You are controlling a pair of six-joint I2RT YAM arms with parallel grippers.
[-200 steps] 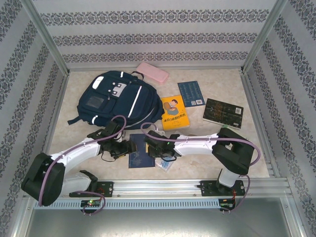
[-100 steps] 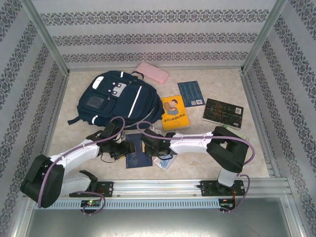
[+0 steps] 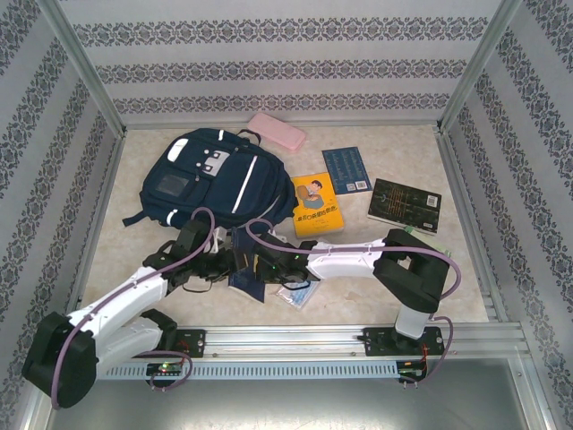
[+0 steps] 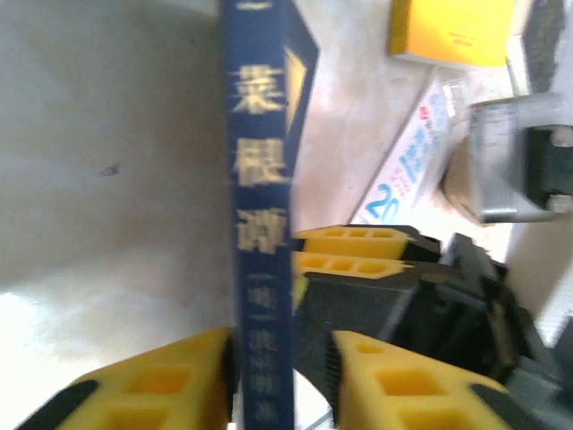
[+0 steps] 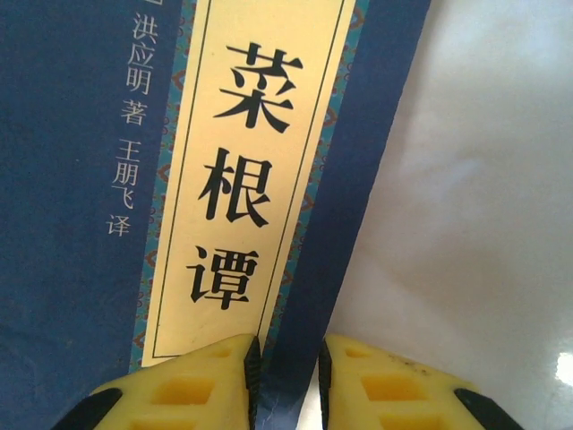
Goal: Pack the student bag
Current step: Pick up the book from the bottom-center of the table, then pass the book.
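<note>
The student bag (image 3: 210, 179), navy with pale stripes, lies flat at the back left of the table. In front of it a blue book (image 3: 245, 270) with Chinese lettering stands on edge between both grippers. My right gripper (image 5: 289, 376) is part open at the cover's edge (image 5: 304, 296). My left gripper (image 4: 279, 363) straddles the spine (image 4: 260, 224). Its left pad (image 4: 192, 367) is against the book, and a narrow gap shows before the right pad (image 4: 376, 376). From above, the left gripper (image 3: 222, 266) and the right gripper (image 3: 262, 266) meet at the book, just short of the bag's near edge.
A yellow book (image 3: 316, 204), a blue booklet (image 3: 346, 170) and a dark book (image 3: 405, 204) lie right of the bag. A pink case (image 3: 276, 132) rests behind it. A white packet (image 3: 296, 294) lies under the right arm. Patterned walls enclose the table.
The blue book went from lying flat to standing on edge and shifted left toward the bag. The right gripper moved left with it. The left jaws narrowed around the spine.
</note>
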